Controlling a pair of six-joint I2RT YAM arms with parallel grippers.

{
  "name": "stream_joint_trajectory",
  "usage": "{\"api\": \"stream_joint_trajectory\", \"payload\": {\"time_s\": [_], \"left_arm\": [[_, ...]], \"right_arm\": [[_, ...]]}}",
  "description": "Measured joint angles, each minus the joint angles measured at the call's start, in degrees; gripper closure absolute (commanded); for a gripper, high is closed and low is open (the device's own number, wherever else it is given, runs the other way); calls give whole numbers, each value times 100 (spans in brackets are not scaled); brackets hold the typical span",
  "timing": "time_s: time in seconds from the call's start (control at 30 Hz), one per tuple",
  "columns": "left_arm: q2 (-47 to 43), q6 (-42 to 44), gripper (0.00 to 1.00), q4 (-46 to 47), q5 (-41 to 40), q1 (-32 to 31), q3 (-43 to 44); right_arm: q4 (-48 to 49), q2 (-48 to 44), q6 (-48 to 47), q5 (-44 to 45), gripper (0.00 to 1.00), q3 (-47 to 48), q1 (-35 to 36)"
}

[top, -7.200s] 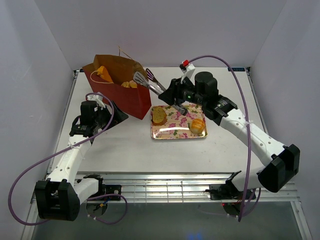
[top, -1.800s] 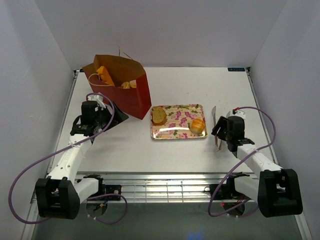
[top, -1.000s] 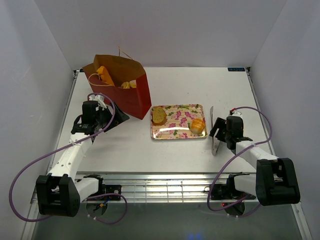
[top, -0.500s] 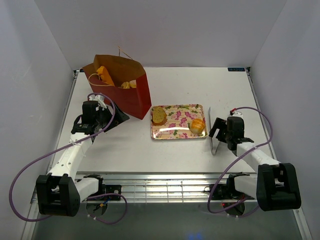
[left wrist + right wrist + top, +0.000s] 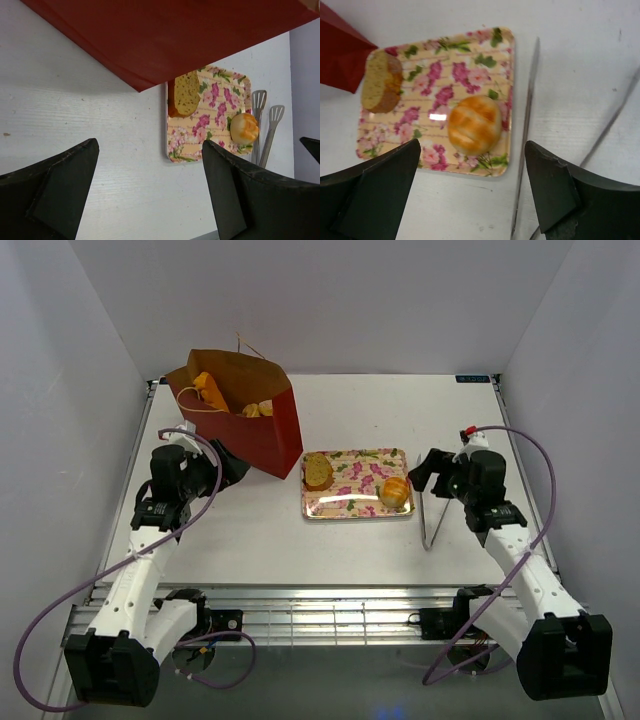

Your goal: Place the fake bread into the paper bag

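The dark red paper bag (image 5: pixel 250 425) stands open at the back left with several golden pastries (image 5: pixel 205 388) inside. Its red side fills the top of the left wrist view (image 5: pixel 175 35). On the pink floral tray (image 5: pixel 352 506) lie a toast slice (image 5: pixel 318 471) (image 5: pixel 186 92) (image 5: pixel 381 81) and a round roll (image 5: pixel 396 491) (image 5: pixel 244 127) (image 5: pixel 474 124). My right gripper (image 5: pixel 422 470) (image 5: pixel 472 150) hangs open just right of the tray, above the roll's near side, holding nothing. My left gripper (image 5: pixel 222 465) (image 5: pixel 150 145) is open and empty beside the bag's front corner.
Metal tongs (image 5: pixel 430 520) (image 5: pixel 527 125) (image 5: pixel 260 115) lie flat on the table along the tray's right edge, under my right gripper. White walls close in the table on three sides. A metal rail runs along the near edge (image 5: pixel 330 595).
My right gripper has opened and let go of the tongs, which now lie on the table. It rose and swung toward the tray. The left arm drew back slightly to the left.
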Motion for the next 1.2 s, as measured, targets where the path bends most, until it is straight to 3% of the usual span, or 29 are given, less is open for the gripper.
{"api": "stream_joint_trajectory", "payload": {"time_s": [0.3, 0.63, 0.87, 1.2], "left_arm": [[-317, 90, 6, 70, -437, -63, -44], [-498, 164, 6, 68, -800, -151, -72], [-492, 170, 6, 68, -857, -151, -72], [-420, 170, 6, 63, -866, -151, -72]], "right_arm": [[-168, -542, -570, -140, 10, 1255, 809], [-721, -813, -721, 868, 10, 848, 1130], [-586, -1241, -656, 1051, 10, 597, 1134], [-586, -925, -557, 1241, 10, 535, 1145]]}}
